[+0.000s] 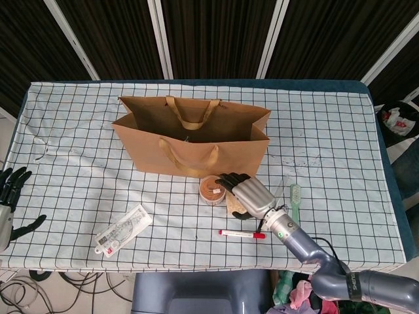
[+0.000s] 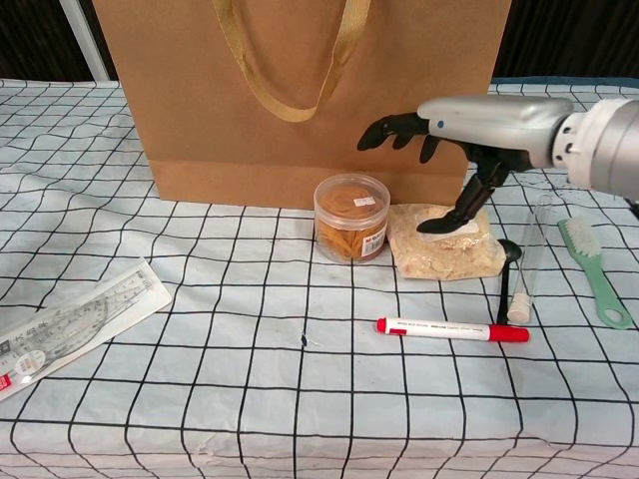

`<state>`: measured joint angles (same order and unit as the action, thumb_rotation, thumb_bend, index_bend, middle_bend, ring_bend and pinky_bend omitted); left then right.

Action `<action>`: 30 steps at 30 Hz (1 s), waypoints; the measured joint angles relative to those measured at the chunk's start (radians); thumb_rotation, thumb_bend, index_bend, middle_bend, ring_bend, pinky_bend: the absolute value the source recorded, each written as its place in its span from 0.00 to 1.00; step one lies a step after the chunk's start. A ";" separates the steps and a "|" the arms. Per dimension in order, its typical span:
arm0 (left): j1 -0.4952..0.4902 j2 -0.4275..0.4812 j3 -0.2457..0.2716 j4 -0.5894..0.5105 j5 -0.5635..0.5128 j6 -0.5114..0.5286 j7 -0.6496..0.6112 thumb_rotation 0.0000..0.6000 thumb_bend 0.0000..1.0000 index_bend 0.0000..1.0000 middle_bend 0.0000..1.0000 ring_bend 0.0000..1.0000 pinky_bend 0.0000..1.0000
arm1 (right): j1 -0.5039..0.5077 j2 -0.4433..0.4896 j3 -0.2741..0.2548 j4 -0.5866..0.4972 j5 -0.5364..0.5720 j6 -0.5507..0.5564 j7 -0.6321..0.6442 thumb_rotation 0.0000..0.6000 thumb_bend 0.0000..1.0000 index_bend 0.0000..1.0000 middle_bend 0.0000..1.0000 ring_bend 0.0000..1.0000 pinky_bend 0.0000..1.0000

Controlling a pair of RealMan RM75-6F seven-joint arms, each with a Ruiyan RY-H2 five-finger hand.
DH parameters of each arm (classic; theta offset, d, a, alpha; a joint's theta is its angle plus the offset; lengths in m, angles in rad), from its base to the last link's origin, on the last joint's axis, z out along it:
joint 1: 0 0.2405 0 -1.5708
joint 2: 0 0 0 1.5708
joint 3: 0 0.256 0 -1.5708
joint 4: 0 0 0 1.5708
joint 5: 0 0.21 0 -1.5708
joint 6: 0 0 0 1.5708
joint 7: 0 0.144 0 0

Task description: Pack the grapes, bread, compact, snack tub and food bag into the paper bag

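The paper bag [image 1: 191, 140] stands upright and open-mouthed at the middle of the desk [image 1: 340, 144], its two handles [image 1: 190, 156] drooping; what lies inside it cannot be made out. Just in front of the bag, toward the near edge, the snack tub [image 2: 350, 217] stands upright with a small white label on its lid and another label on its side, the print too small to read. Touching its right side lies the food bag [image 2: 444, 244], a clear pouch of pale flakes with a white sticker bearing red marks that cannot be read. The right hand [image 2: 461, 135] hangs over the food bag, fingers [image 2: 391, 128] spread and reaching toward the paper bag above the tub, thumb [image 2: 461, 212] pointing down onto the pouch's sticker; it holds nothing. The left hand [image 1: 9, 196] shows at the desk's left edge, fingers spread, holding nothing. Nearer the front edge lies a red-capped marker [image 2: 452, 330] with tiny unreadable lettering on its white barrel. Right of the pouch lie a black spoon [image 2: 506, 273], a clear tube [image 2: 529, 255] and a green brush [image 2: 593, 269]. Toward the front left corner lies a packaged ruler set [image 2: 62, 326], with a red tag and print too fine to read.
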<state>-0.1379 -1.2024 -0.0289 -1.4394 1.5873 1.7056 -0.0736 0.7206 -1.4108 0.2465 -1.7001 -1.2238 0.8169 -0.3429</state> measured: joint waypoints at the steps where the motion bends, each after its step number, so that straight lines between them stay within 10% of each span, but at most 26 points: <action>1: 0.001 -0.001 -0.002 0.000 0.001 -0.001 0.000 1.00 0.02 0.09 0.07 0.00 0.05 | 0.009 -0.014 0.002 0.015 0.014 0.001 -0.010 1.00 0.17 0.13 0.09 0.12 0.22; 30: 0.006 -0.003 -0.022 -0.011 0.001 -0.056 0.008 1.00 0.02 0.09 0.06 0.00 0.05 | 0.169 -0.185 -0.021 0.206 0.215 -0.004 -0.103 1.00 0.17 0.13 0.17 0.23 0.22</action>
<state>-0.1323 -1.2050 -0.0507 -1.4508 1.5881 1.6496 -0.0657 0.8892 -1.5958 0.2254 -1.4938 -1.0093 0.8130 -0.4457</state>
